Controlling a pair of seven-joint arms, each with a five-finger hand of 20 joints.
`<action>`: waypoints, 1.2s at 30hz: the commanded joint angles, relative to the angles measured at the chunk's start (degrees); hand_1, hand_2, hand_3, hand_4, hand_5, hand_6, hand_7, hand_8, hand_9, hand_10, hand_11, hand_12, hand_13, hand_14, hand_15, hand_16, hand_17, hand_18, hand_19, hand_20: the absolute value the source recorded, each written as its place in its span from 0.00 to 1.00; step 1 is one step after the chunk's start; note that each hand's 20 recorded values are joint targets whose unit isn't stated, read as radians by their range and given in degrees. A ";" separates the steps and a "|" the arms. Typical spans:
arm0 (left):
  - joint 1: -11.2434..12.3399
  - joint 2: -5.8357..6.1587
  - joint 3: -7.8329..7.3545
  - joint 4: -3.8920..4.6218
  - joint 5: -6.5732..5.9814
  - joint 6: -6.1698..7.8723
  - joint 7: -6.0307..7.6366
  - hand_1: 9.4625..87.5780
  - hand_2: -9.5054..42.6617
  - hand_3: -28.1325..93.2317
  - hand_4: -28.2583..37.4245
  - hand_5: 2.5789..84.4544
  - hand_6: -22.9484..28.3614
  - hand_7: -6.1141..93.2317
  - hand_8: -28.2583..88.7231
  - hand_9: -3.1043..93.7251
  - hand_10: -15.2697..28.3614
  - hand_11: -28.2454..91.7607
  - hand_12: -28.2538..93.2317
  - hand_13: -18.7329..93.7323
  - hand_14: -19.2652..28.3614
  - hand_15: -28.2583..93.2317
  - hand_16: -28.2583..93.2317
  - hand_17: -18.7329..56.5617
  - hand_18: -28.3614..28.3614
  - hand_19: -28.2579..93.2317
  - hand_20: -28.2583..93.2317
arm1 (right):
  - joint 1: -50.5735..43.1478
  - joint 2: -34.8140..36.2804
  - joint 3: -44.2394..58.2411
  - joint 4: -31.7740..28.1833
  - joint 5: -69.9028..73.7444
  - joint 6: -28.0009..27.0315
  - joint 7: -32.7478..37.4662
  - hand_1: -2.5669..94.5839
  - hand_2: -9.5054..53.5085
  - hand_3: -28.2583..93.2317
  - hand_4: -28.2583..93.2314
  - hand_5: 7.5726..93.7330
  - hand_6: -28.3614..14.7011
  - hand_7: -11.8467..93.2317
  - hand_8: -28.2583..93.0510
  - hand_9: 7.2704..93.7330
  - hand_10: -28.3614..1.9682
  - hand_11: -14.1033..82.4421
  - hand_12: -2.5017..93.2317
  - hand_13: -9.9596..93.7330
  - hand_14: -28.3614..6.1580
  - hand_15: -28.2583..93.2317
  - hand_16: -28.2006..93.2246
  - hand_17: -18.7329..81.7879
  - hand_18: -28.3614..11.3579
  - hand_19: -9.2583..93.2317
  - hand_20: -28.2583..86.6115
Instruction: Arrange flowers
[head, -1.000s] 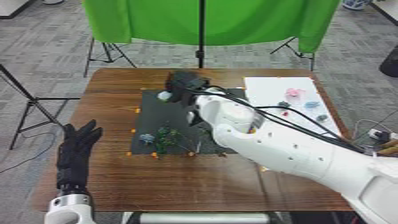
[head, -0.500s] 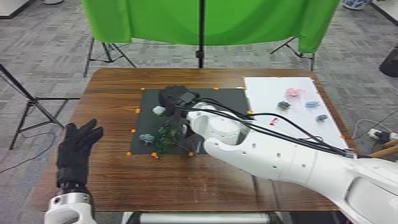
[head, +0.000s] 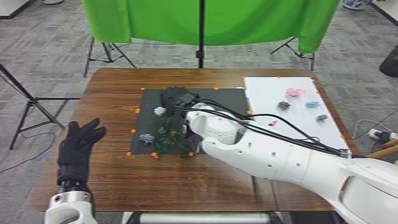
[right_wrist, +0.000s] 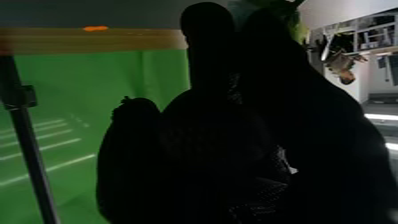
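1. Here we are on the head view: my right hand (head: 179, 95) is out over the dark mat (head: 151, 91), its arm coming across the brown table (head: 111, 105) from the right.
2. Right beside that hand, on its left, there's a pale flower (head: 160, 111), seen against the mat. Whether I've got hold of it, I can't tell from here.
3. Over to the right wrist view, and that same hand (right_wrist: 213, 130) is one big dark shape; I can't tell whether it's open or closed. Near its far end there's a bit of greenery (right_wrist: 291, 14).
4. Back on the head view, a blue flower (head: 147, 137) lies on the near left part of the mat, with green foliage (head: 163, 145) just beside it.
5. Now the white sheet (head: 266, 87), on the right side of the table: a pink flower (head: 293, 92) farthest out, a light blue flower (head: 312, 104) and a grey-green flower (head: 283, 105) nearer me, then a grey-blue flower (head: 322, 118). A small red piece (head: 273, 123) is there too, near the arm.
6. And my left hand (head: 75, 155) is at the table's left side, pointing away from me, fingers straight and a little apart, nothing in them.
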 joint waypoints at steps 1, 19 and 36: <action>0.32 -0.41 0.04 0.35 0.39 -0.59 -0.54 0.18 0.46 0.62 0.00 0.60 0.55 0.16 0.20 0.58 0.70 0.37 0.35 0.48 0.79 0.40 0.21 0.32 0.67 0.29 0.37 | 0.11 0.71 -0.29 0.49 -0.92 -0.68 0.56 0.67 0.00 0.68 0.12 0.81 0.56 0.27 0.32 0.96 0.59 0.27 0.42 1.00 0.78 0.70 0.51 0.87 0.50 1.00 0.72; 0.59 -0.91 0.03 0.38 0.68 -0.29 -0.94 0.17 0.45 0.64 0.00 0.61 0.55 0.15 0.20 0.58 0.71 0.36 0.35 0.49 0.80 0.41 0.21 0.32 0.68 0.29 0.36 | 0.01 2.07 2.38 -1.26 0.90 -1.44 -0.13 0.61 0.00 0.68 0.11 0.74 0.56 0.25 0.27 0.92 0.58 0.28 0.41 1.00 0.78 0.69 0.53 0.87 0.50 1.00 0.72; 2.28 -1.34 -0.86 -0.62 0.65 0.79 -1.57 0.15 0.43 0.67 0.00 0.57 0.57 0.14 0.19 0.53 0.69 0.38 0.33 0.47 0.77 0.40 0.21 0.32 0.67 0.29 0.36 | -21.80 30.47 44.71 -32.88 1.36 -9.29 9.32 0.45 0.00 0.74 0.11 0.62 0.59 0.22 0.18 0.76 0.42 0.34 0.26 0.93 0.67 0.69 0.52 0.79 0.41 1.00 0.72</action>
